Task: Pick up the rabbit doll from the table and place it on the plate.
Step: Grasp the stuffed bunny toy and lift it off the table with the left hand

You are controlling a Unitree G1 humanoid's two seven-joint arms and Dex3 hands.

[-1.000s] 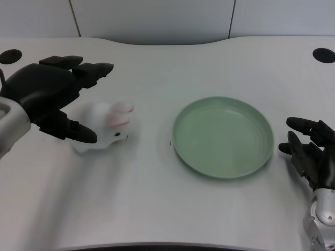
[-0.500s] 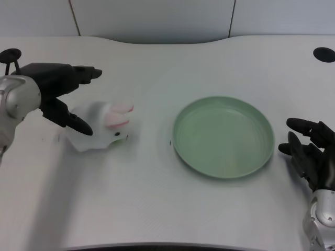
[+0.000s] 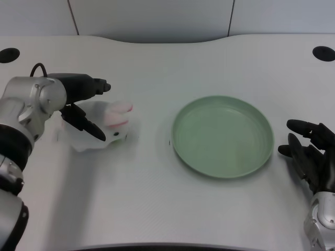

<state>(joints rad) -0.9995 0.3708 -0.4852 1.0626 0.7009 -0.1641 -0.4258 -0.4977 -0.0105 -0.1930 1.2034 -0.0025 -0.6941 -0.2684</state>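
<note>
1. The white surface (image 3: 157, 209) fills the head view, with two dark round holes at its far corners, at about 10 and 2 o'clock from the middle.
2. The plate (image 3: 180, 146), pale green and round, lies flat on the surface at about 3 o'clock from the middle. Its ribbed inner floor is bare; nothing lies in it.
3. The left forearm (image 3: 29, 107), silver, comes in from the left edge at about 9 o'clock and ends beside the doll.
4. The left hand (image 3: 78, 102) is black, with its fingers spread apart. The upper fingers (image 3: 97, 86) reach past the doll's far side, at about 11 o'clock from the doll, and the lower one (image 3: 86, 125) crosses in front of the doll's near left side. Whether any of them actually presses on the doll cannot be told; the doll sits on the surface and is not lifted.
5. The rabbit doll (image 3: 104, 130), white with pink ears pointing toward 3 o'clock, lies on the surface at 9 o'clock from the plate, well apart from the plate's rim. It sits in the gap between the hand's upper fingers and lower finger, with its ears and dark-eyed face sticking out of the open side toward the plate.
</note>
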